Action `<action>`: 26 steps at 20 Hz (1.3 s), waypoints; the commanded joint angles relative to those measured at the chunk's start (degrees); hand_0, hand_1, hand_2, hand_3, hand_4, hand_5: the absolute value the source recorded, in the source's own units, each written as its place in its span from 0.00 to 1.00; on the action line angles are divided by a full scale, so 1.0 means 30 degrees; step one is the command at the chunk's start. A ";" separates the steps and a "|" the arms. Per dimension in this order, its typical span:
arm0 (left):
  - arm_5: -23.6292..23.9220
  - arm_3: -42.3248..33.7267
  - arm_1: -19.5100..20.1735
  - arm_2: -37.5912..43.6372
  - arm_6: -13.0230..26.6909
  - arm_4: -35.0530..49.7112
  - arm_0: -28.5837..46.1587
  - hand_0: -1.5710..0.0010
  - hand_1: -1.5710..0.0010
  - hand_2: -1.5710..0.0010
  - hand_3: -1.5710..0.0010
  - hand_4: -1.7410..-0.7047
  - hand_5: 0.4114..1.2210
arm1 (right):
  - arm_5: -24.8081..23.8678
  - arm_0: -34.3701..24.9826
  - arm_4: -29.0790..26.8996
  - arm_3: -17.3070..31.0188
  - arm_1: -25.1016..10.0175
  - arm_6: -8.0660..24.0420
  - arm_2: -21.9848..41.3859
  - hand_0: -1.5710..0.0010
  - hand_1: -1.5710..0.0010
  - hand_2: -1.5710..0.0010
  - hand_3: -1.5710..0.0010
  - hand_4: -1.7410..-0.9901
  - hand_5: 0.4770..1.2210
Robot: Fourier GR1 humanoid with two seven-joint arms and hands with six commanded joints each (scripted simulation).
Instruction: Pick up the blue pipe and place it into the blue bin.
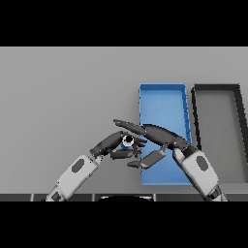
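The blue pipe [127, 141] shows end-on as a small pale ring with a dark middle, just left of the blue bin's left wall. My left hand [113, 143] comes in from the lower left and its fingers curl round the pipe. My right hand [162, 136] lies over the left part of the blue bin [162, 104]; its fingers stretch out straight to the left above the pipe and its thumb hangs below. The pipe's length is hidden by both hands.
A black bin [216, 87] stands right beside the blue bin on its right. Grey table [63, 97] spreads to the left and behind the bins.
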 commanded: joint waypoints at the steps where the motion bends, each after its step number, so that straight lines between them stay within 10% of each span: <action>1: -0.0114 -0.0147 -0.0011 0.0085 0.0214 0.0269 -0.0074 0.00 0.00 0.00 0.04 0.01 1.00 | -0.0073 -0.0464 0.0210 0.0519 0.0338 0.0210 0.0111 1.00 1.00 1.00 1.00 0.68 0.07; 9: -0.0964 -0.0431 0.0304 0.0288 0.0428 0.1106 -0.0184 0.00 0.00 0.00 0.11 0.02 1.00 | 0.0612 -0.2876 0.0214 0.3120 0.1823 0.0600 0.0499 0.97 0.95 0.93 0.97 0.63 0.06; 13: 0.0046 -0.0801 0.0936 -0.0353 0.1048 -0.1443 -0.0349 0.44 0.47 0.49 0.58 0.13 1.00 | 0.1261 -0.3378 0.0513 0.3720 0.2415 0.0450 0.1241 0.56 0.54 0.55 0.64 0.38 0.10; 15: 0.0228 -0.0785 0.0586 -0.0299 0.0673 -0.1289 0.0001 0.34 0.36 0.37 0.60 0.08 0.96 | 0.1195 -0.3235 -0.0465 0.3647 0.2517 0.0672 0.1432 0.36 0.35 0.35 0.47 0.27 0.17; 20: -0.0454 -0.0538 -0.0111 0.0360 0.0101 0.0040 0.0380 0.11 0.12 0.12 0.65 0.03 0.99 | 0.0281 -0.2997 -0.0216 0.3506 0.2782 -0.0232 0.1550 0.12 0.11 0.11 0.15 0.38 0.65; 26: -0.0335 -0.0648 0.0324 0.0053 0.0223 -0.0537 -0.0043 0.05 0.14 0.03 0.68 0.01 1.00 | 0.0294 -0.2432 -0.0075 0.2959 0.2450 -0.1488 0.1614 0.03 0.03 0.03 0.04 0.36 0.91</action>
